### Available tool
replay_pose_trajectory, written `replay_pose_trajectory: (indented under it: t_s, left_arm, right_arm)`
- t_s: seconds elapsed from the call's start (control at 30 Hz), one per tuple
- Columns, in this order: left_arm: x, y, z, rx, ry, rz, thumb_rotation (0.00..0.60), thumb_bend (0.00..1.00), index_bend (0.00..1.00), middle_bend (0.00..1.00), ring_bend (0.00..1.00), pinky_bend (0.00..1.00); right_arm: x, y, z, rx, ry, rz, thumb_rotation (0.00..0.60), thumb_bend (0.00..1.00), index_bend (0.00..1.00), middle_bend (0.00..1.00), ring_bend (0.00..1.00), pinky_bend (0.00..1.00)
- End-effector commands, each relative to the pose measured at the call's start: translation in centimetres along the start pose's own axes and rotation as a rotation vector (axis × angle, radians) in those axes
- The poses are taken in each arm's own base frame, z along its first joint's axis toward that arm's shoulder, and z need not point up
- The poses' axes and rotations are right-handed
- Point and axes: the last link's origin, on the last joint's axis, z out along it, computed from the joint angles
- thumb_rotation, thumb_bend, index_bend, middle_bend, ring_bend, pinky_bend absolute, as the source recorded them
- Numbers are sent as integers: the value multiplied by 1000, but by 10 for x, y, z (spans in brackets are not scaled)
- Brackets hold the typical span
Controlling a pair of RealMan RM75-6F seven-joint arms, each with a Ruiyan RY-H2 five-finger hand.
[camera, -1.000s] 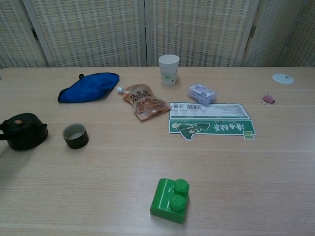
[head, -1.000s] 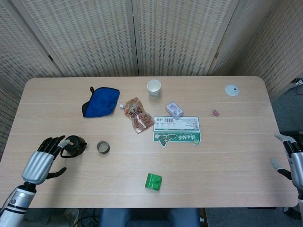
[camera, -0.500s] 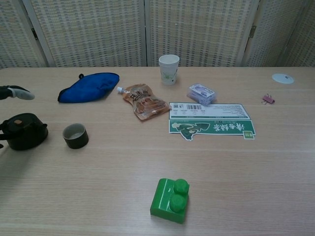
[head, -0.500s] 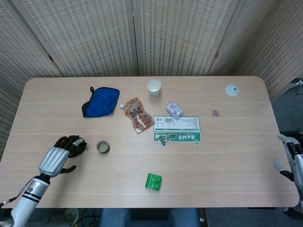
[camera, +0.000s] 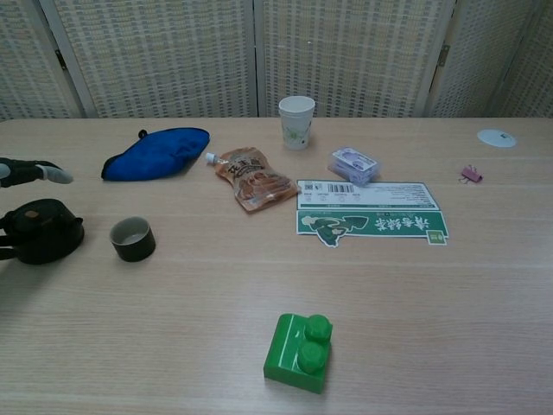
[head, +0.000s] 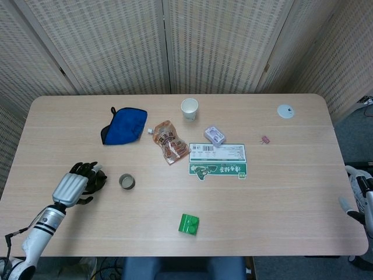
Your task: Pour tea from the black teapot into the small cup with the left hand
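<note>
The black teapot (camera: 41, 230) stands near the table's left edge, with its handle towards my left hand. In the head view my left hand (head: 74, 184) lies over the teapot (head: 96, 178) from the left and hides most of it. Its fingers are spread around the pot. In the chest view one light fingertip (camera: 54, 175) shows behind the pot, apart from it. The small dark cup (head: 126, 181) (camera: 132, 239) stands upright just right of the teapot. My right hand (head: 356, 191) hangs off the table's right edge, fingers apart and holding nothing.
A green brick (head: 188, 224) lies near the front edge. A blue cloth pouch (head: 123, 126), a snack packet (head: 169, 142), a paper cup (head: 189, 108), a small wrapped packet (head: 214, 135) and a green-and-white label card (head: 218, 160) lie mid-table. A white disc (head: 285, 111) and a pink clip (head: 265, 139) are far right.
My left hand has moved right and forward onto the teapot, from beside it to covering it. The teapot and cup have not moved. The right hand has barely moved.
</note>
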Motion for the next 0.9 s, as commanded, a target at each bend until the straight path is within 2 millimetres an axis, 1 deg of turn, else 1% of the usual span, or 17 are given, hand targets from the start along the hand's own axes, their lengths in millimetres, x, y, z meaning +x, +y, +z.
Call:
replay_pose_trajectory:
  t_s: [0.03, 0.43, 0.6, 0.73, 0.9]
  left_arm:
    - [0, -6, 11, 12, -12, 19, 600, 215, 96, 73, 98, 85]
    - [0, -28, 42, 66, -40, 85, 600, 215, 96, 73, 98, 85]
    - [1, -33, 51, 84, -36, 103, 600, 215, 96, 73, 98, 85]
    - [2, -36, 49, 98, -32, 97, 600, 215, 96, 73, 99, 85]
    - [9, -36, 31, 100, -13, 43, 600, 215, 99, 73, 102, 85]
  right_arm:
    - [0, 0, 0, 0, -2, -2, 600, 190, 260, 319, 236, 176]
    - [-1, 0, 1, -8, -7, -6, 600, 191, 260, 318, 236, 176]
    - [-1, 0, 1, -10, -7, -7, 600, 190, 260, 318, 236, 176]
    - [-1, -1, 1, -8, -7, -6, 600, 190, 260, 318, 236, 177]
    - [-1, 0, 1, -9, -7, -7, 600, 190, 260, 318, 236, 177]
